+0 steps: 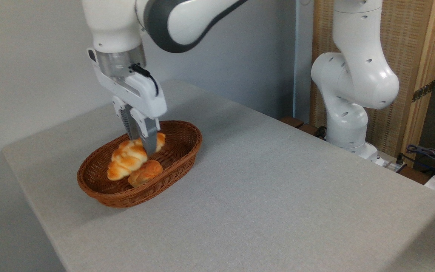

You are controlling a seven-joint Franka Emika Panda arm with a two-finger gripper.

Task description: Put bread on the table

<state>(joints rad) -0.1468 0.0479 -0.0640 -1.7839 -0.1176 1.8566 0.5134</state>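
1. Grey fabric-textured table point(263, 181) is filling most of the view, its rounded corner sitting at the left against a plain pale wall; a slatted wooden panel point(417, 49) is standing behind the arm's base point(349, 124) at the right.
2. Brown oval wicker basket point(179, 151) is resting on the left part of the table, and it is holding both bakery items.
3. Plaited loaf point(127, 160) (the bread of the task) is lying lengthwise in the basket, golden-orange with paler creases and tapered ends. A shorter, rounder golden roll point(145, 173) is lying just beside it on the near side, touching it.
4. Gripper point(144, 145) is reaching down into the basket, tilted, with its fingers point(148, 138) standing at the loaf's far half. One finger is crossing in front of the crust; the other is mostly hidden behind it.
5. Jaws are looking narrowly set around the loaf, but I cannot tell whether they are actually pinching it or only straddling it.
6. Judgement: the approach across the loaf's narrow width is suiting a two-finger pinch, and taking it away from the roll is reducing the chance of dragging the roll along.
7. Loaf is not yet on the table; the bare grey area to the right is offering ample room for setting it down.
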